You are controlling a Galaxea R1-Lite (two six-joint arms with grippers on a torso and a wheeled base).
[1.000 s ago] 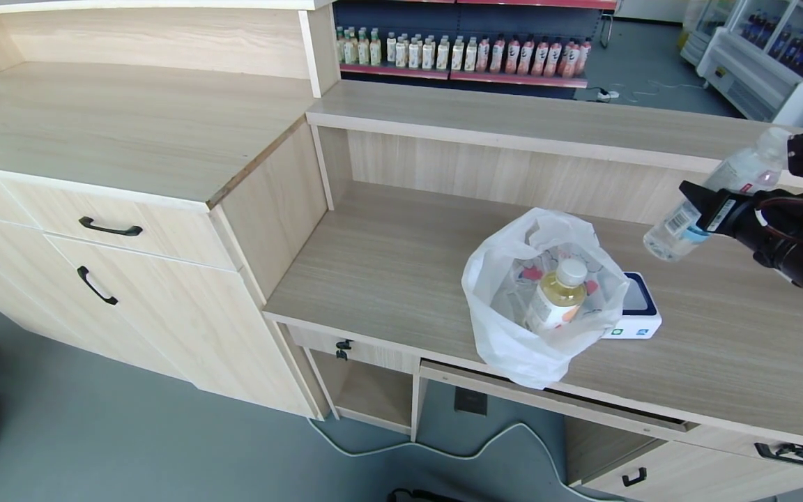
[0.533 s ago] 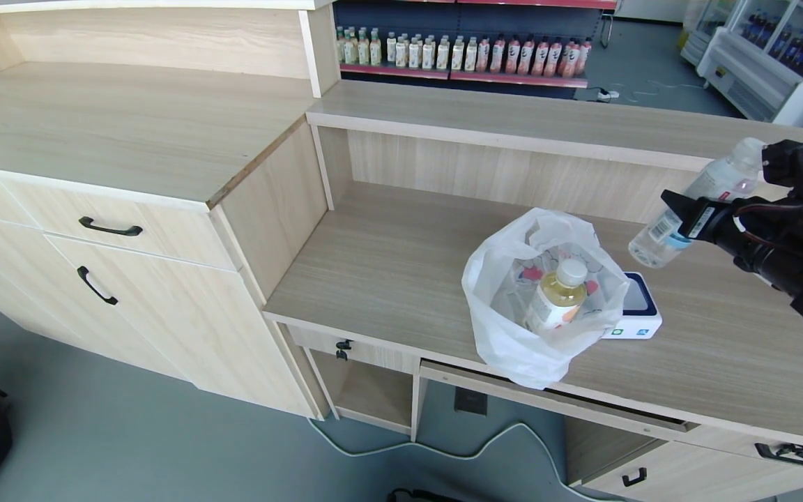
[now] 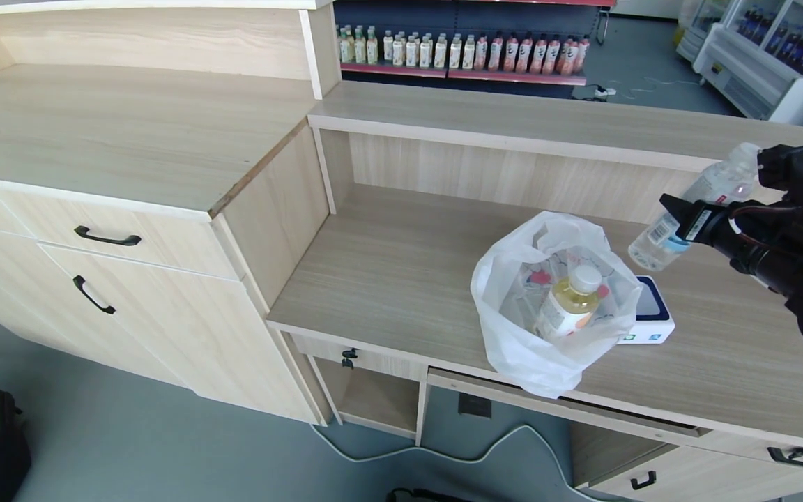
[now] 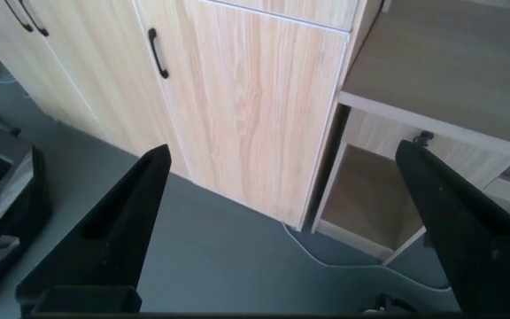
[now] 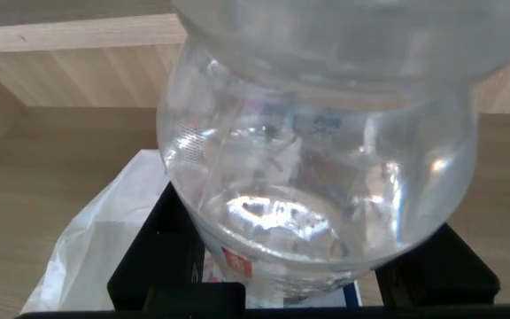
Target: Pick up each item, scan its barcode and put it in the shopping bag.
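Pale wood covers the checkout bench (image 3: 401, 279), and a shelf of drink bottles (image 3: 457, 52) runs along the aisle behind it. A white shopping bag (image 3: 513, 348) stands open near the front edge of the bench, with a yellow drink bottle (image 3: 569, 303) upright inside. A white scanner (image 3: 656, 317) lies just beside the bag, on its right and touching the plastic.

The right arm comes in from the right, roughly level, above the bench. The right gripper (image 3: 687, 216) has its fingers (image 5: 158, 257) pinched on a clear water bottle (image 3: 705, 195). The bottle is held in the air and tilted, base down toward the scanner and cap up and away. It hangs above and to the right of the scanner, apart from the bag.

The left gripper (image 4: 283, 152) hangs low beside the cabinet doors (image 4: 255, 97), over the grey floor (image 4: 220, 257). Its fingers (image 4: 104, 239) are spread wide with nothing between them.
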